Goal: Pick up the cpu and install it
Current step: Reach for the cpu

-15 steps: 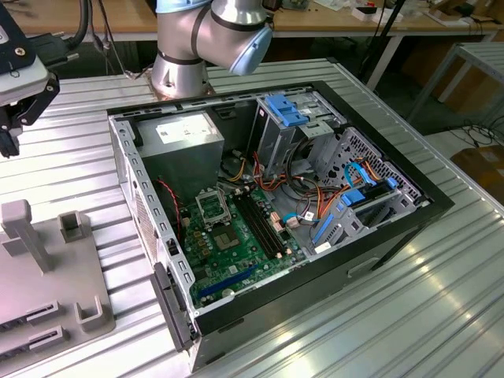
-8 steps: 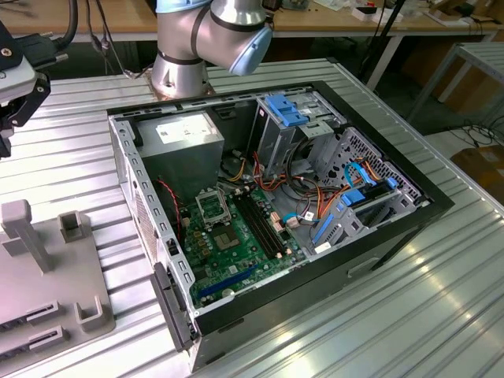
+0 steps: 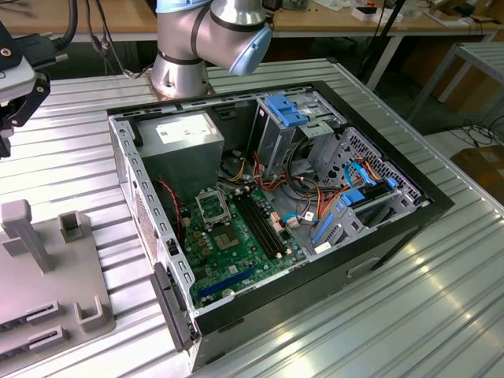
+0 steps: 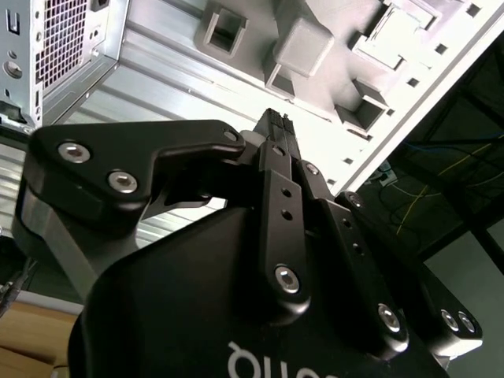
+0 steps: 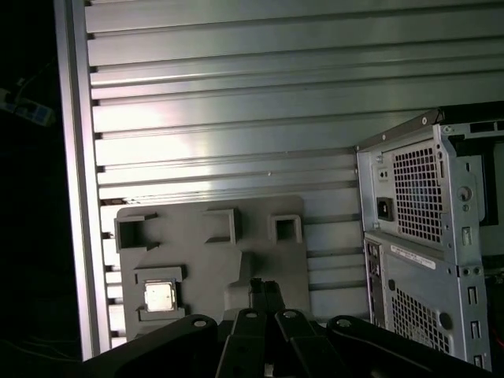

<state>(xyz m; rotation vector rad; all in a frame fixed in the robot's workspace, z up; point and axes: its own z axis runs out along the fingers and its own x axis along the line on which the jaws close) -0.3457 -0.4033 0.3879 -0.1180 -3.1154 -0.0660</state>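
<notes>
Grey tray [image 5: 213,260] holds the cpu [image 5: 160,297] near computer case [image 5: 417,236].

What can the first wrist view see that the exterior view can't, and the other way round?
First wrist view: the cpu lying in a pocket of the grey tray, the shut gripper pointing at that tray, and the vented back of the case.
Exterior view: the inside of the case, with the green board, its socket, coloured cables and the arm's base.
Both: the tray, the case and the ribbed table.
</notes>
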